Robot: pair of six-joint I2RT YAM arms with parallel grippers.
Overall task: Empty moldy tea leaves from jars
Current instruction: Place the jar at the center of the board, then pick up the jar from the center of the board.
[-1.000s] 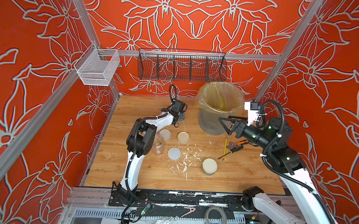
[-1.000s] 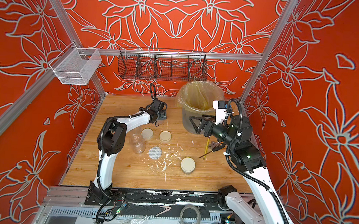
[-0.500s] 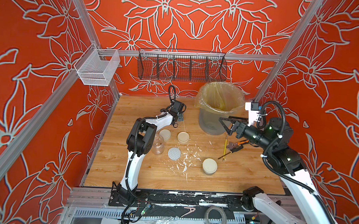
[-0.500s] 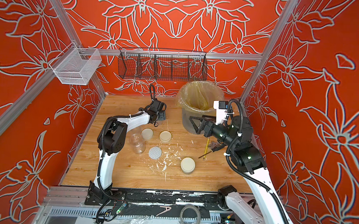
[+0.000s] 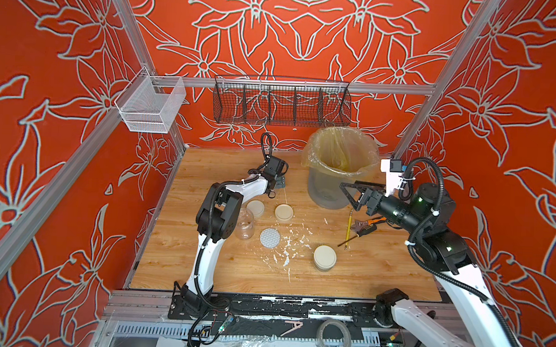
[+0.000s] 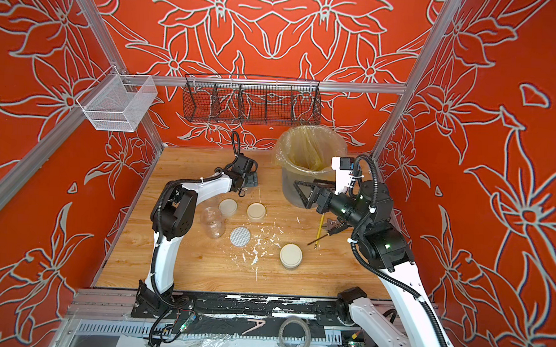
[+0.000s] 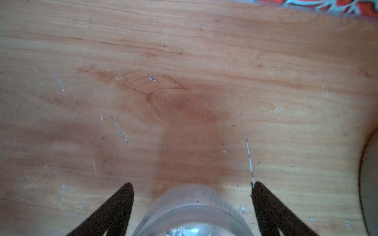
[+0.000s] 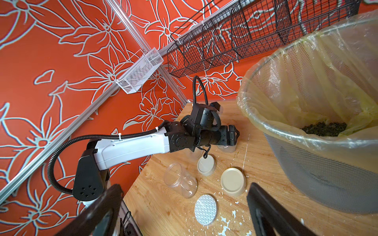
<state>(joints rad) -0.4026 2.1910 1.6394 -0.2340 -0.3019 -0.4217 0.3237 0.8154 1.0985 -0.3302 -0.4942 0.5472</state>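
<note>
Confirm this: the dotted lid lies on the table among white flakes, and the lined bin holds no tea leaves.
One thing is wrong: the bin is not empty. The right wrist view shows dark tea leaves at the bottom of its liner. The dotted lid does lie on the table among white flakes.

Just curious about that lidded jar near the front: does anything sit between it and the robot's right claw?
A pencil and the tip of a screwdriver do. The open right gripper hangs above the table; thin white flakes also lie between it and the lidded jar.
</note>
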